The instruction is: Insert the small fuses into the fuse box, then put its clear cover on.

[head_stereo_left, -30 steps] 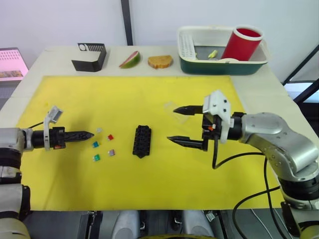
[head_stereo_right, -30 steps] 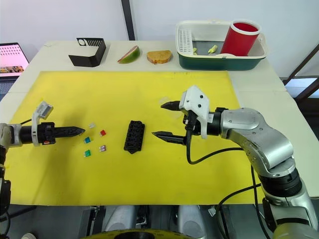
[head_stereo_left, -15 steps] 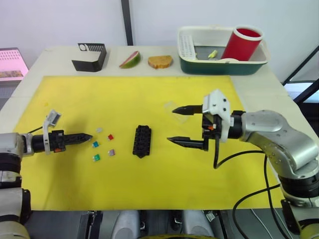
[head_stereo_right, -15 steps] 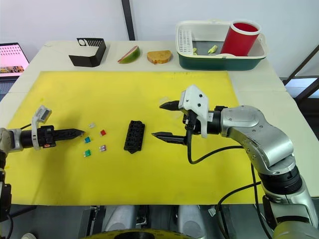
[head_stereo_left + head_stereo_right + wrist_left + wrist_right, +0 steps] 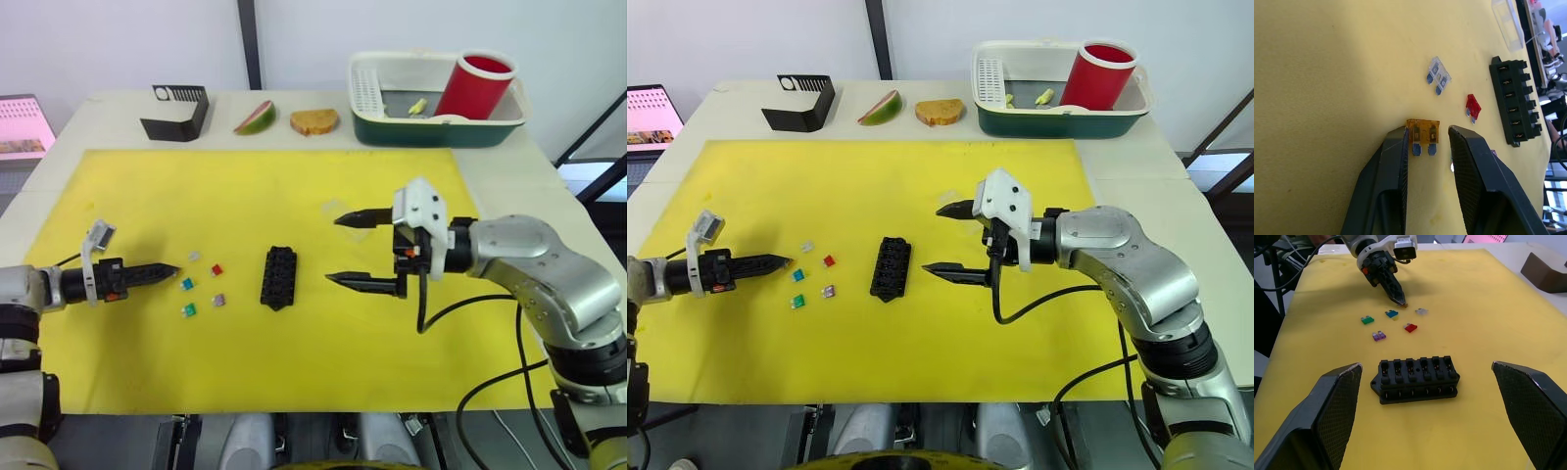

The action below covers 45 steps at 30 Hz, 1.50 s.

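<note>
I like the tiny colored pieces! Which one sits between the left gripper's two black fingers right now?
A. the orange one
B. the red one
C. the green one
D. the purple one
A. In the left wrist view the orange fuse lies on the yellow mat between the left gripper's open fingers, against one of them, while the red fuse lies farther off, nearer the fuse box.

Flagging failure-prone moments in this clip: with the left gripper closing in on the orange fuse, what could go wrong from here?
1. The orange fuse touches one finger of the left gripper, with a gap to the other; closing may tilt or flick it.
2. The pale grey fuse and red fuse lie nearby and could be knocked.
3. The fuse box lies loose on the yellow mat; the right gripper, wide open, isn't touching it, so insertion may push it.
</note>
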Tool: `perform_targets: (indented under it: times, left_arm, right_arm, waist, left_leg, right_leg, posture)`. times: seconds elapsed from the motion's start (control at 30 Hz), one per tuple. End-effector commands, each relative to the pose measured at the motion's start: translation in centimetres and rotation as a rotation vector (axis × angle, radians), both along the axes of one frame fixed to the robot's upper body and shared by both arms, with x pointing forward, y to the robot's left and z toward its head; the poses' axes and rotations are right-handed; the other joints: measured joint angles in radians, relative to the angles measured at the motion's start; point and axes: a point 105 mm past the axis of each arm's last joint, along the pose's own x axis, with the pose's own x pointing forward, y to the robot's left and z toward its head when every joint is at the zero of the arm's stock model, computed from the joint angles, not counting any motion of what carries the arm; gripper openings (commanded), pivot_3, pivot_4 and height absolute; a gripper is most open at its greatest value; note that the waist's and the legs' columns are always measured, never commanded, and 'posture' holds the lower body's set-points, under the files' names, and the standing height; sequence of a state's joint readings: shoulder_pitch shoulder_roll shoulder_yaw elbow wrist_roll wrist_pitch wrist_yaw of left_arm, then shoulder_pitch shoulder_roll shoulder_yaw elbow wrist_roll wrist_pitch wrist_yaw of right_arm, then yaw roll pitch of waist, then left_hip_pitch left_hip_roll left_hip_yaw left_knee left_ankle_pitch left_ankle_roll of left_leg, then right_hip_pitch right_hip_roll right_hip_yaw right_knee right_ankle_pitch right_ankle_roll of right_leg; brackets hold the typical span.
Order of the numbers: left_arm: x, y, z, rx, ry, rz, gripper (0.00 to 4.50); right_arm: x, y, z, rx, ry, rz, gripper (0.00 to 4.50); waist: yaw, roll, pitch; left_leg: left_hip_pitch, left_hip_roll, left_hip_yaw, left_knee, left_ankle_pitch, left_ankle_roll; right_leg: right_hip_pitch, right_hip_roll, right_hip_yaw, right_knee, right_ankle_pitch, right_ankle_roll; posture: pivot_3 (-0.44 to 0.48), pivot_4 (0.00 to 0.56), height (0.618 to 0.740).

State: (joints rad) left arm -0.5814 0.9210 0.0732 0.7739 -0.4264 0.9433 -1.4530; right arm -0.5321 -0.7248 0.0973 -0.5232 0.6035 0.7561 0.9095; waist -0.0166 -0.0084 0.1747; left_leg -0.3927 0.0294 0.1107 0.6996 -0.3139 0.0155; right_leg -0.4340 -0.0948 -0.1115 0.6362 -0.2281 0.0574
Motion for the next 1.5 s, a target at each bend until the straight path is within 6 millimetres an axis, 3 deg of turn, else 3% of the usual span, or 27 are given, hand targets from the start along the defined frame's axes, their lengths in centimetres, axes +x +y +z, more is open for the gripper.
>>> perform_targets:
  times: [0.03,0.07,0.43,0.57,0.9,1.1,1.37,1.5]
  left_arm:
    - [-0.5,0.8,-1.1,0.019,0.039,0.042,1.13]
    - [-0.5,0.8,-1.1,0.022,0.038,0.044,0.86]
    - [-0.6,0.8,-1.4,0.023,0.035,0.051,0.86]
    - [-0.6,0.7,-1.4,0.017,0.029,0.051,0.02]
    - [-0.6,0.4,-0.4,-0.006,0.000,0.042,0.02]
    - [-0.4,0.6,1.5,-0.050,-0.035,0.074,0.02]
    - [-0.7,-0.6,5.2,-0.092,-0.145,0.037,0.02]
    - [-0.7,-3.1,9.1,-0.132,-0.261,-0.052,0.02]
  right_arm:
    - [-0.2,0.2,0.9,0.013,-0.041,0.016,4.50]
    - [-0.2,0.2,0.9,0.013,-0.041,0.015,4.50]
    - [-0.2,0.4,0.9,0.017,-0.038,0.018,4.50]
    - [-0.2,0.3,0.9,0.016,-0.039,0.019,4.50]
    - [-0.2,0.4,0.9,0.015,-0.036,0.021,4.50]
    - [-0.3,0.5,0.8,0.016,-0.033,0.023,4.50]
    - [-0.5,0.3,0.5,0.030,-0.013,0.021,4.50]
    - [-0.3,0.1,0.9,0.099,0.055,-0.007,4.50]
  waist:
    - [0.000,0.000,0.000]
    - [0.000,0.000,0.000]
    - [-0.001,0.000,0.000]
    - [0.000,0.000,0.000]
    - [0.001,0.000,0.000]
    - [0.002,0.000,0.000]
    - [0.005,0.000,0.000]
    - [0.006,-0.002,0.000]
  left_leg:
    - [0.000,0.000,0.000,0.000,0.000,0.000]
    - [0.000,0.000,0.000,0.000,0.000,0.000]
    - [0.000,0.000,0.000,0.000,0.000,0.000]
    - [0.000,0.000,0.000,0.000,0.000,0.000]
    - [0.000,0.000,0.000,0.000,0.000,0.000]
    - [0.000,0.000,0.000,0.000,0.000,0.000]
    - [0.000,0.000,0.000,0.000,0.000,0.000]
    - [-0.001,-0.001,0.000,0.000,0.000,0.000]
  right_leg:
    - [0.000,0.000,0.000,0.000,0.000,0.000]
    - [0.000,0.000,0.000,0.000,0.000,0.000]
    - [0.000,0.000,0.000,0.000,0.000,0.000]
    - [0.000,0.000,0.000,0.000,0.000,0.000]
    - [0.000,-0.001,0.000,0.000,0.000,0.000]
    - [0.000,-0.001,0.000,0.000,0.000,0.000]
    - [0.000,-0.002,0.000,0.000,0.000,0.000]
    - [0.000,-0.002,0.000,0.000,0.000,0.000]
  posture:
    - [0.000,0.150,0.740]
    - [0.000,0.150,0.740]
    - [0.000,0.150,0.740]
    - [0.000,0.150,0.740]
    - [0.000,0.150,0.740]
    - [0.000,0.150,0.740]
    - [0.000,0.150,0.740]
    - [0.000,0.150,0.740]
